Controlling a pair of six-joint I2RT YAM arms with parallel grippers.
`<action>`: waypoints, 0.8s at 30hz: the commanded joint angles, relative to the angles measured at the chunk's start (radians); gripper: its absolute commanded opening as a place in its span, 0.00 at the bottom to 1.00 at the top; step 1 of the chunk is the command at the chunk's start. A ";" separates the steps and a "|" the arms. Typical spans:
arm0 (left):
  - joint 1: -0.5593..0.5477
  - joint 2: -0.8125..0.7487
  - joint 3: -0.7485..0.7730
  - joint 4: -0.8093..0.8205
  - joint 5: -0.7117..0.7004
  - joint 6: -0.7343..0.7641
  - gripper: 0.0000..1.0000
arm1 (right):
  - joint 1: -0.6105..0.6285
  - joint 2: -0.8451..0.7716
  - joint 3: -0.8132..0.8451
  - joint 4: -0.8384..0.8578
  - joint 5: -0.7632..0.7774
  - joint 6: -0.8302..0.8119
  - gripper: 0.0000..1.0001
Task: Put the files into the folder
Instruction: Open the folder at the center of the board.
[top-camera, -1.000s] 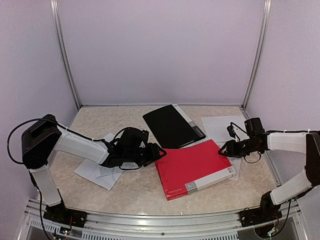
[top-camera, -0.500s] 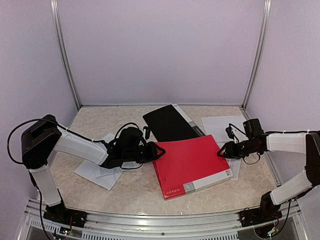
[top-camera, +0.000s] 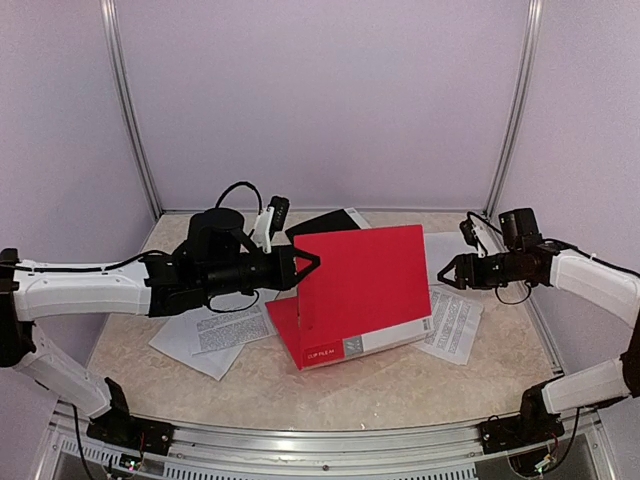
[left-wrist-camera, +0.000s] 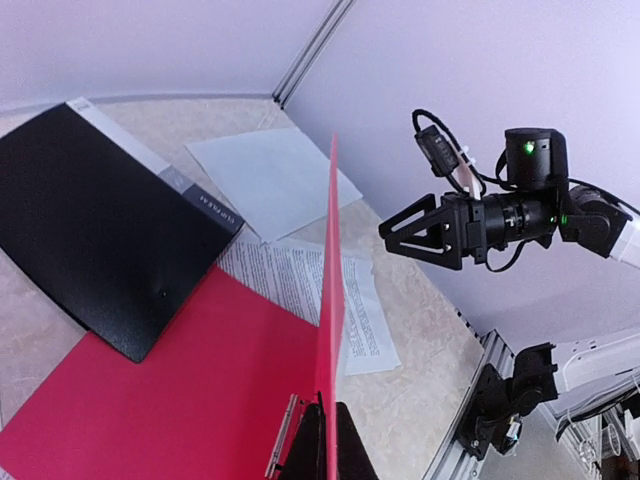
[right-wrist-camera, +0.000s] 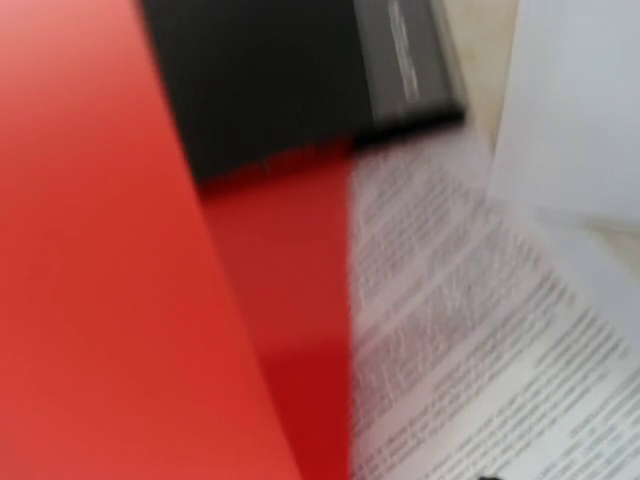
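Note:
The red folder (top-camera: 330, 340) lies open in the middle of the table, its front cover (top-camera: 365, 280) standing upright. My left gripper (top-camera: 312, 262) is shut on that cover's left edge; in the left wrist view the fingers (left-wrist-camera: 312, 450) pinch the thin red cover (left-wrist-camera: 328, 300). My right gripper (top-camera: 445, 270) hangs open just right of the cover, touching nothing. Printed files (top-camera: 215, 335) lie at the left under my left arm. Another printed file (top-camera: 452, 322) lies at the right, and a blank sheet (top-camera: 445, 245) behind it.
A black folder (top-camera: 325, 222) lies shut behind the red one, partly hidden by the raised cover. The right wrist view is blurred: red cover (right-wrist-camera: 100, 250), printed sheet (right-wrist-camera: 470, 330), black folder (right-wrist-camera: 270, 80). Walls close in the back and sides.
My left gripper has shut on the red cover and swung it up from flat to upright. The folder has slid left. The right gripper has opened wider and come off the folder's right corner.

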 joint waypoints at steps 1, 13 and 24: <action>-0.009 -0.120 0.064 -0.126 -0.110 0.140 0.00 | 0.010 -0.045 0.081 -0.108 0.051 -0.011 0.66; -0.017 -0.202 0.188 -0.234 -0.236 0.316 0.00 | 0.025 -0.032 0.083 -0.053 0.046 0.010 0.70; -0.038 -0.184 0.374 -0.225 -0.405 0.581 0.00 | 0.036 -0.038 0.064 -0.026 0.046 0.020 0.70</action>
